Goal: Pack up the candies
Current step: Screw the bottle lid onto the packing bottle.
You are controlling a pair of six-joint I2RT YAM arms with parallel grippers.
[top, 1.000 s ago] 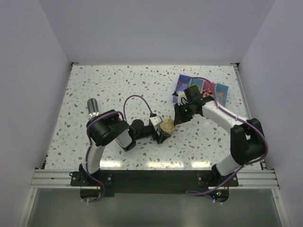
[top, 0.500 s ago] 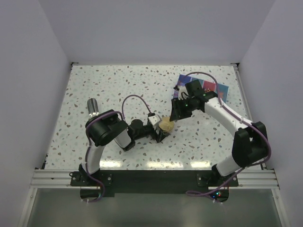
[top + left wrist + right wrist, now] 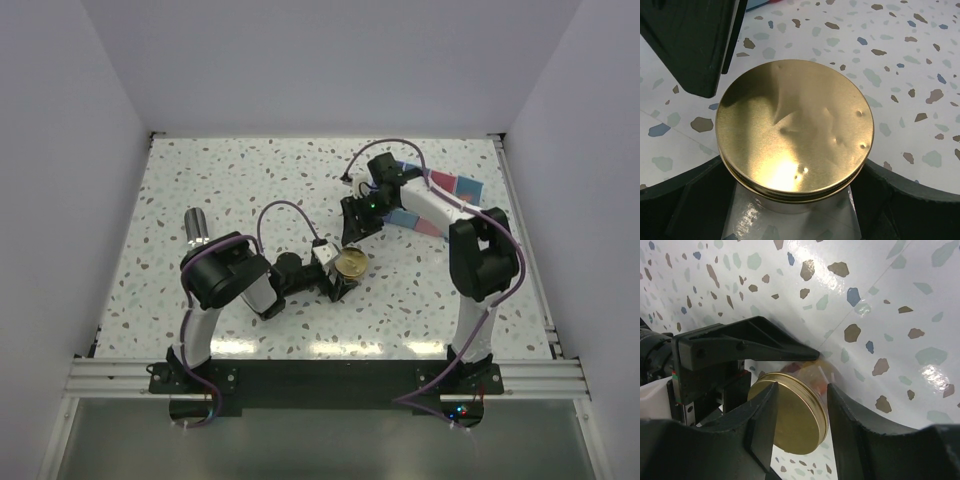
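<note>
Clamping the jar (image 3: 351, 264) mid-frame in left gripper (image 3: 345, 273), right gripper (image 3: 350, 228) parted just above
Risks tipping it if a descending finger clips the lid (image 3: 795, 125)

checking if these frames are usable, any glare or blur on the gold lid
Left wrist view: one bright glare patch low on the gold lid, dents sharp. Right wrist view: lid edge crisp, white glints on the table at right. Top external view: a band of reflections along the table's near edge, no blur.

Lab cell (boxed in), white walls (image 3: 60, 150), speckled tabletop (image 3: 250, 170), alu rail (image 3: 110, 378)
</note>
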